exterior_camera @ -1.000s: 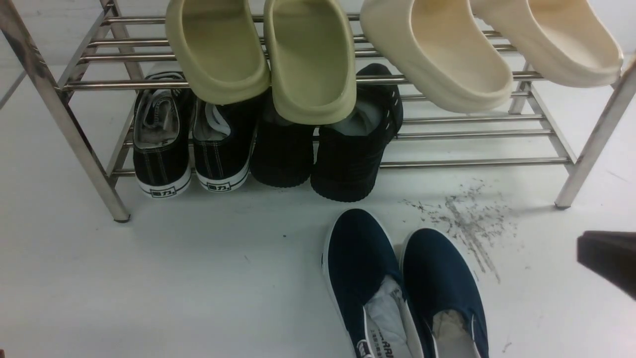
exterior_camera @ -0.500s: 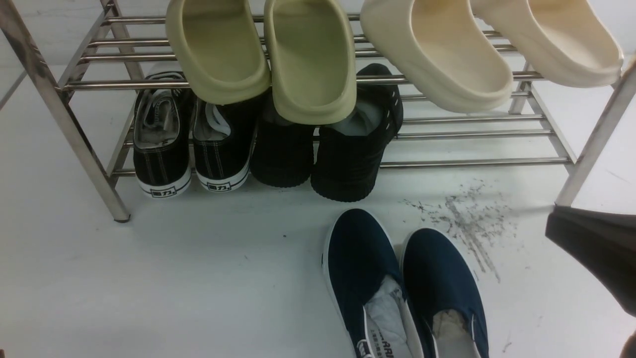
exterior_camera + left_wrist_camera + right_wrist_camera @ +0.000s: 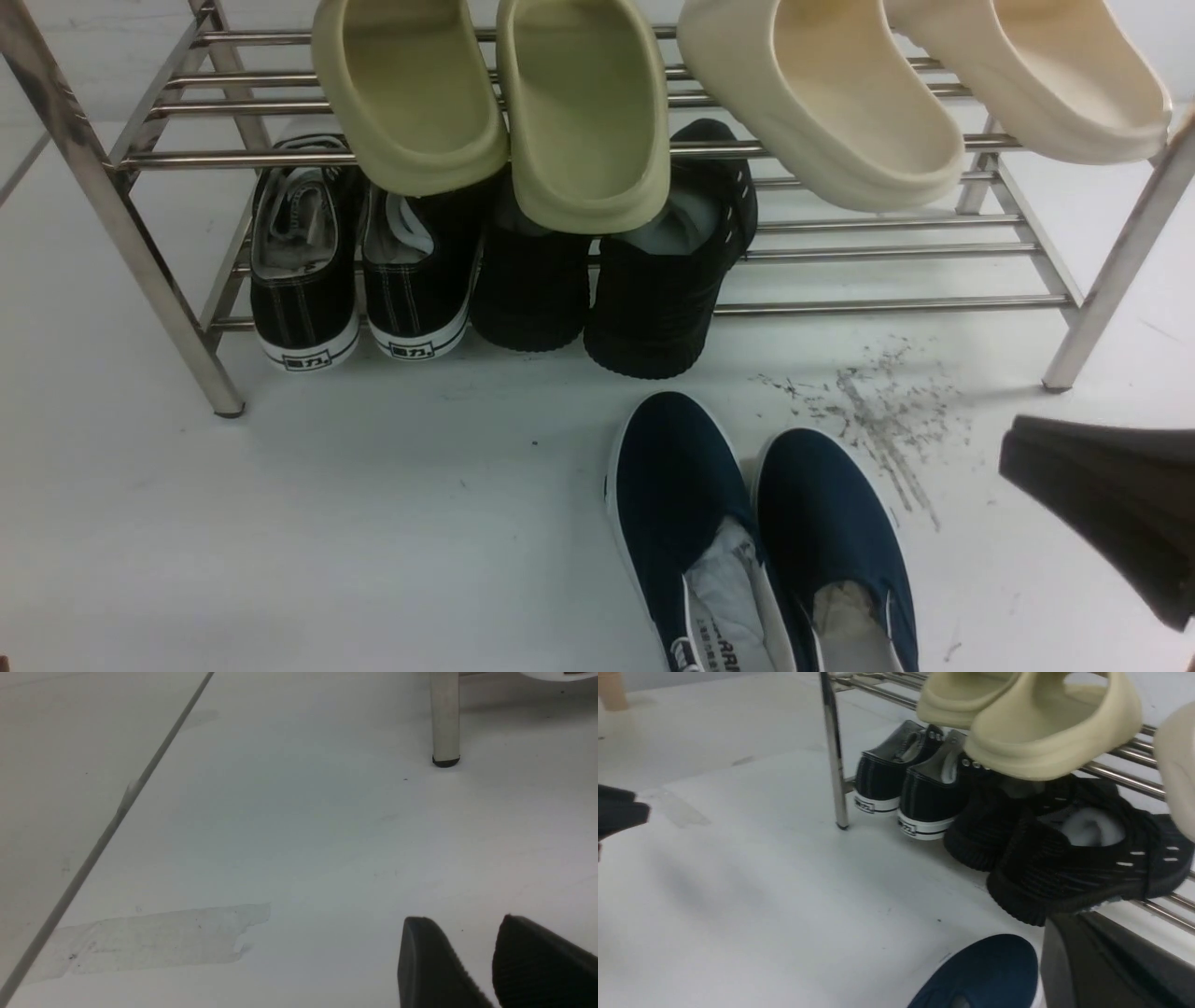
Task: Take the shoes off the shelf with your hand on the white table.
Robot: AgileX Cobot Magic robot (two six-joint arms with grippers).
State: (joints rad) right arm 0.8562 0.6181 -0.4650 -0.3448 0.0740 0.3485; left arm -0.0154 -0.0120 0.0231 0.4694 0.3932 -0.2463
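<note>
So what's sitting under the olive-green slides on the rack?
On the lower tier, black lace-up sneakers and all-black shoes. The olive-green slides cover their front parts, so their toes can't be seen.

Shelf [image 3: 140, 266] stands on the worktop [image 3: 280, 523]. Upper tier: two slipper pairs, one [image 3: 495, 112] left, one [image 3: 920, 89] right. Lower tier, left portion: lace-up sneakers [image 3: 359, 266] leftmost, the mesh shoes [image 3: 616, 280] to their right; right portion bare. Slip-on shoes [image 3: 756, 541] lie side by side on the worktop before the shelf, off it. Scuff marks [image 3: 878, 411] lie between shelf and slip-ons, rightward. Right claw [image 3: 1102, 495] sits right of the slip-ons.
</note>
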